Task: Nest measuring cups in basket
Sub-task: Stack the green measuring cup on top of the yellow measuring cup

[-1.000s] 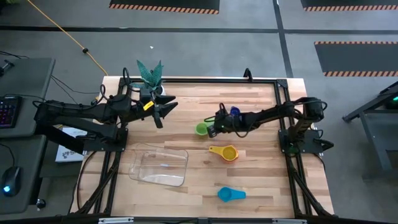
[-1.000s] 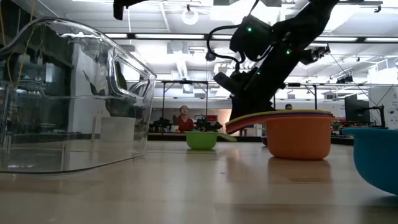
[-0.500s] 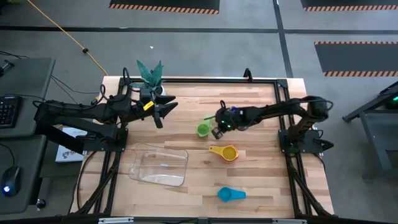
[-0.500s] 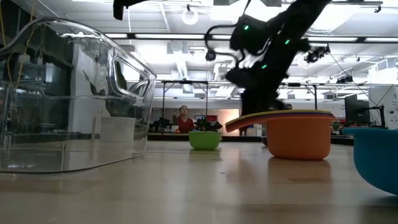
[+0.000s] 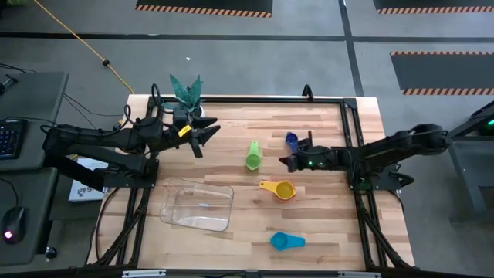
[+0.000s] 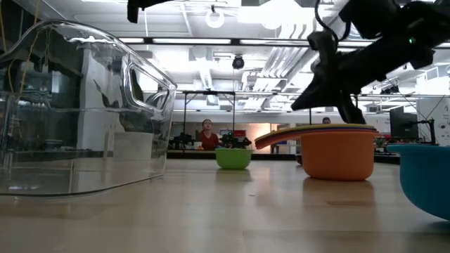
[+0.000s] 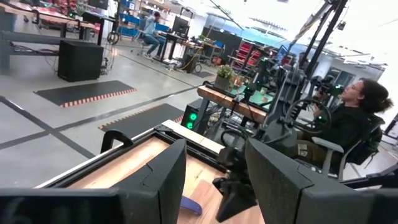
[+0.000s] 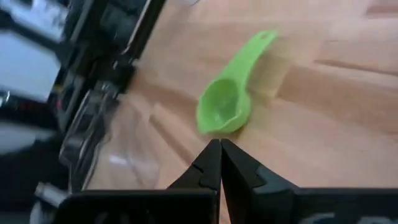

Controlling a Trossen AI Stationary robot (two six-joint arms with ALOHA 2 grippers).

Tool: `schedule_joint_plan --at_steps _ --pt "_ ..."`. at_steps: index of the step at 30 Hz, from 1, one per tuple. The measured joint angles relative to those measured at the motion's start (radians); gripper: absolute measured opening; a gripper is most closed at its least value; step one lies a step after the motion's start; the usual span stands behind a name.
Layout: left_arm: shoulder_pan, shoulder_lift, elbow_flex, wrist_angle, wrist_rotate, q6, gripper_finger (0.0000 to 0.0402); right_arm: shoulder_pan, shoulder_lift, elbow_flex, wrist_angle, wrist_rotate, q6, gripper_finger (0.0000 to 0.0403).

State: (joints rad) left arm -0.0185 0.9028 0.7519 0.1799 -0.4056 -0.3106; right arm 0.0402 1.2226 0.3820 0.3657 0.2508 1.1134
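Observation:
A green measuring cup [image 5: 252,157] sits upright on the table's middle, its handle toward the far edge; the right wrist view shows it too [image 8: 225,109]. My right gripper [image 5: 284,162] is shut, just right of it and touching nothing. A dark blue cup [image 5: 292,140] lies beyond the gripper. An orange cup with a yellow one nested inside [image 5: 279,188] stands nearer, and a light blue cup [image 5: 285,241] by the near edge. The clear basket [image 5: 197,205] rests at the near left. My left gripper [image 5: 204,131] hovers open at the far left.
A potted green plant [image 5: 185,91] stands at the far left corner behind my left arm. Black frame rails [image 5: 139,201] run along the table's sides. Bare wood lies between the basket and the cups. A person sits beyond the table [image 7: 348,118].
My right gripper, shut throughout, has drawn back from the green cup toward the table's right edge and risen a little. The green cup has stayed on the table but turned, so its handle now points to the far edge.

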Motion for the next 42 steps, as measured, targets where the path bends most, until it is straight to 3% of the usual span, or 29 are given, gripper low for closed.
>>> schedule_joint_plan --at_steps 5,8,14,18,23,32,42 --pt "0.000 0.000 0.000 0.001 0.000 0.000 0.0156 -0.054 0.045 -0.004 0.025 -0.014 0.039 0.0031" --pt "0.000 0.000 0.000 -0.001 0.001 0.000 0.0156 -0.083 0.071 -0.004 0.046 -0.076 0.057 0.0080" --pt "0.000 0.000 0.000 -0.002 0.002 0.000 0.0156 -0.107 0.120 -0.004 0.154 -0.104 0.137 0.0188" --pt "0.000 0.000 0.000 -0.003 0.003 0.000 0.0156 -0.123 0.197 0.026 0.159 -0.106 0.236 0.0225" --pt "0.000 0.000 0.000 -0.002 0.003 0.030 0.0156 -0.155 0.341 0.158 0.060 -0.042 0.267 0.0232" --pt "0.000 0.000 0.000 -0.003 0.002 0.035 0.0156 -0.219 0.581 0.401 -0.023 -0.206 0.161 0.0232" --pt "-0.001 0.000 0.000 -0.002 0.003 0.034 0.0156 -0.250 0.693 0.543 -0.076 -0.282 0.090 0.0231"
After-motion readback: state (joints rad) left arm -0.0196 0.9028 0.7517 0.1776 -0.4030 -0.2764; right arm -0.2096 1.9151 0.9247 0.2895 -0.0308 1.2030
